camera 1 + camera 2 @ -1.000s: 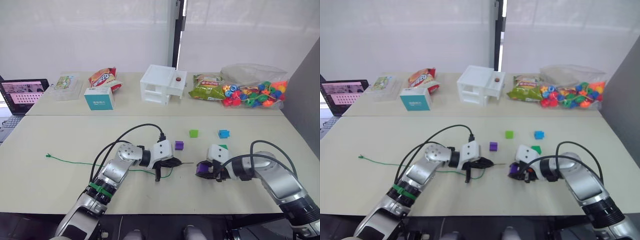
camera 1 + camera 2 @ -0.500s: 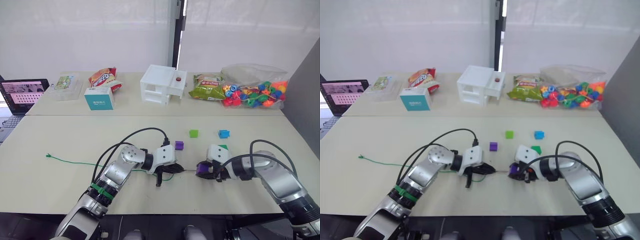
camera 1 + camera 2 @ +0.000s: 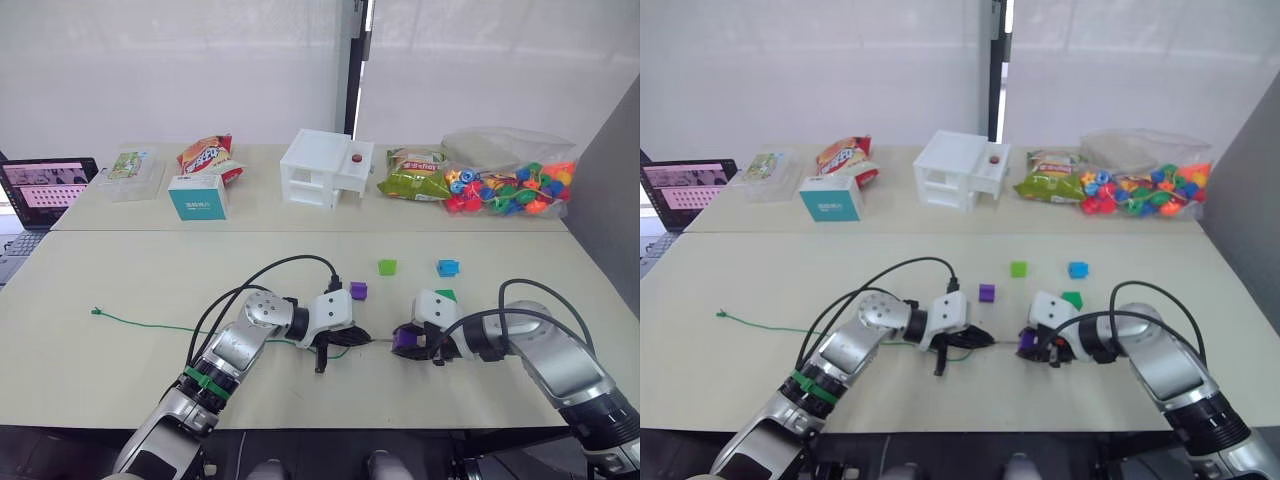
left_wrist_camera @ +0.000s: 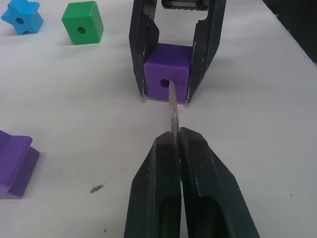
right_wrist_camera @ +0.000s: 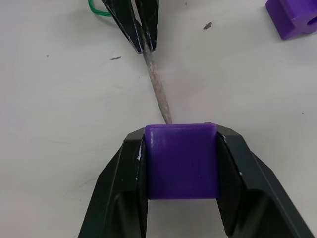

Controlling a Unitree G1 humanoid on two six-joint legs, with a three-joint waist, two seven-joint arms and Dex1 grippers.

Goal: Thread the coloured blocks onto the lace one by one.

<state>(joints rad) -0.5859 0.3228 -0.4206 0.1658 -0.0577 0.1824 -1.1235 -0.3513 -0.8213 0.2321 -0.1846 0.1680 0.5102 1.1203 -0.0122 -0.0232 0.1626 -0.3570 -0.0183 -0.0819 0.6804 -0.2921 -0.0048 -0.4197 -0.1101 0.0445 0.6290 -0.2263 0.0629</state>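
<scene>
Your pale bench (image 3: pixel 120 290) carries everything, with the clamped purple block (image 4: pixel 167 79) as the landmark near its front edge. That block is a small, glossy cube with a round hole through its face. You can see the lace's (image 3: pixel 150 324) stiff grey tip (image 4: pixel 173 111) meeting that hole, while the thin green cord trails away from the block toward your left along the bench.

Behind the landmark block sit a second purple block (image 3: pixel 358 291), a light green block (image 3: pixel 387 267), a blue star-shaped block (image 3: pixel 447 267) and a dark green block (image 4: pixel 82 22), all loose on the bench.

Your right gripper (image 4: pixel 170 82) lies low on the bench, its fingers (image 5: pixel 116 188) clamped on the block's two sides. Your left gripper (image 4: pixel 179 144) points straight at it from the left, forearm stretched across the bench, fingers (image 4: pixel 158 193) pressed together on the grey tip just short of the block.
</scene>
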